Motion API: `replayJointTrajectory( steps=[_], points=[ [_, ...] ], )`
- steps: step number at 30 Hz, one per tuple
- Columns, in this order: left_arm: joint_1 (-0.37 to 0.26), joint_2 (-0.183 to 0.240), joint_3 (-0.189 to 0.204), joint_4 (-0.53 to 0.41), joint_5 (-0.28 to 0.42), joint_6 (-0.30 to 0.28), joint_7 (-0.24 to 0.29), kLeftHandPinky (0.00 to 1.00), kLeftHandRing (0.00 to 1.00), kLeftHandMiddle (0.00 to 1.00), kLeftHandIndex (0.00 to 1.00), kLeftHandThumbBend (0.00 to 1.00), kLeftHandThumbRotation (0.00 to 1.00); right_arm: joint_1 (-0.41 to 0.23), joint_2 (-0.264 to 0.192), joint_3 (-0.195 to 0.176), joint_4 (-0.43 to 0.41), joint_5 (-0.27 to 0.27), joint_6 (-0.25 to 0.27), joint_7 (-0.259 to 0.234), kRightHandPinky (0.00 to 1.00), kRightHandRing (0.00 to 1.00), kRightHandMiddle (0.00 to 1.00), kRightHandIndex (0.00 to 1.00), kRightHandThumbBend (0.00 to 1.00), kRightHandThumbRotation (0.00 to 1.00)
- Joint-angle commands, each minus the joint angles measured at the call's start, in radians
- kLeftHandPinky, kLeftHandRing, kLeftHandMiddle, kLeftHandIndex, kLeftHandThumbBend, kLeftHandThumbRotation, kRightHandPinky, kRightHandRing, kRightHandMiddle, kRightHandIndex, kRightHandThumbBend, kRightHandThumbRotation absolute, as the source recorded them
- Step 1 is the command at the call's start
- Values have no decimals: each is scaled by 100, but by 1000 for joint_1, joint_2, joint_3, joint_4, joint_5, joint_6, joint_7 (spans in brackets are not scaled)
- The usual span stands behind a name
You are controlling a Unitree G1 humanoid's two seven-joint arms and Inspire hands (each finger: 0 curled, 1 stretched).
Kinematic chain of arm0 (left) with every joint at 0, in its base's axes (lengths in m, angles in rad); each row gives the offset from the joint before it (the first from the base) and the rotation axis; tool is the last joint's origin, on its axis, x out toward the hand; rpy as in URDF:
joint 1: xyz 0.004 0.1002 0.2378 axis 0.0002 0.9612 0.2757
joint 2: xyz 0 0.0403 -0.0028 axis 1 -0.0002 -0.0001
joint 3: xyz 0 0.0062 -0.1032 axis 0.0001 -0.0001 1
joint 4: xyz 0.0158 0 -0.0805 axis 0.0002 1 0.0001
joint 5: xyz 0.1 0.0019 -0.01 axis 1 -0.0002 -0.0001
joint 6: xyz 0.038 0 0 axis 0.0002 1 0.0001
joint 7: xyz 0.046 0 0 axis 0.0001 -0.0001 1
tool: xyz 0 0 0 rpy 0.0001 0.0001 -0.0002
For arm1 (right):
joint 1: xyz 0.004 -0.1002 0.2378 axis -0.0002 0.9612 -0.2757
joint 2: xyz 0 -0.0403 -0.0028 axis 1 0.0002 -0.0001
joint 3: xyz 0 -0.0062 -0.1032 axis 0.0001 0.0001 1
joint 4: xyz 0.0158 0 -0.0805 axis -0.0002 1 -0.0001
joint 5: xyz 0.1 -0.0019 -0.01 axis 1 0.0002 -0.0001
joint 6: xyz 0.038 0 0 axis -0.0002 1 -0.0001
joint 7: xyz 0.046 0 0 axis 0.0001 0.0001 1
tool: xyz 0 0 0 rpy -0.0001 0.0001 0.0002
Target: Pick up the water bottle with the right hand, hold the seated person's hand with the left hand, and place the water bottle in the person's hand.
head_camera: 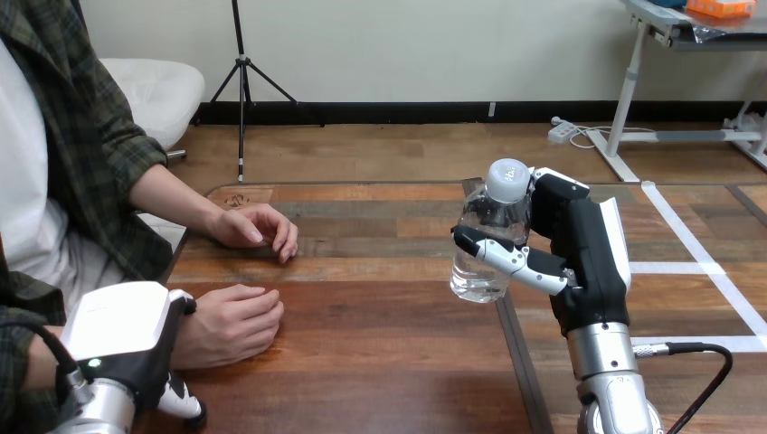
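Water bottle (487, 237) is gripped upright in the right robot hand (588, 253). Its fingers (506, 258) are wrapped round the clear body, w/ the white cap up, just above them. Whether the bottle's base is clear of the table (380, 362) can't be told. Left robot hand (127, 339) is open beside the person's wrist (194, 339). The person's nearer hand (237, 318), loosely curled, is rested on the table just ahead of the left robot hand, well apart from the bottle. The person's farther hand (262, 228) is laid on the table beyond it, also well left of the right robot hand.
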Motion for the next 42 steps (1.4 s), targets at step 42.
replayJointTrajectory(
  steps=[42],
  points=[
    [7, 36, -27, 202, -81, -13, 418, 77, 79, 81, 80, 84, 0, -88, -8, -15, -12, 18, -40, 13, 40, 41, 43, 43, 62, 0]
  ],
)
